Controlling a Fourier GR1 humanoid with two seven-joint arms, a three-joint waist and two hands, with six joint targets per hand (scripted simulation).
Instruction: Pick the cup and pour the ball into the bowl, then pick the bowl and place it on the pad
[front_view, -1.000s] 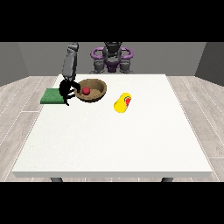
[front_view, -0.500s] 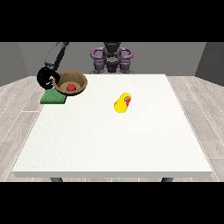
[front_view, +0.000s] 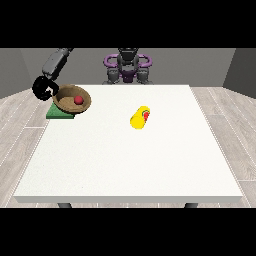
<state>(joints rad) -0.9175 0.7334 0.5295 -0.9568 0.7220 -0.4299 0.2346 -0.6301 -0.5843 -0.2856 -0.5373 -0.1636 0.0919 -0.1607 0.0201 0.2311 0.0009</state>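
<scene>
Grey walls and pale plank flooring surround a large white table (front_view: 125, 160), at whose far edge the robot torso (front_view: 128, 67) is seen. The brown bowl (front_view: 73, 98) is taken as the landmark. It is located at the table's far corner at the view's left, tilted, with its opening turned toward the camera. A red ball (front_view: 78, 100) is seen inside the bowl, near its middle. The green pad (front_view: 59, 113) lies directly beneath the bowl and protrudes from under its near-left side; whether the bowl rests on the pad or is held just above it cannot be told.

The hand at the view's left (front_view: 44, 88) is positioned against the bowl's left rim, and its black fingers are curled around that rim. Its grey arm rises up and away from the bowl toward the top of the view.

The yellow cup (front_view: 140, 117) lies on its side well apart from the bowl, to the bowl's right and slightly nearer the camera. A red patch is visible on the right side of the cup's wall. The hand at the view's right is not visible.
</scene>
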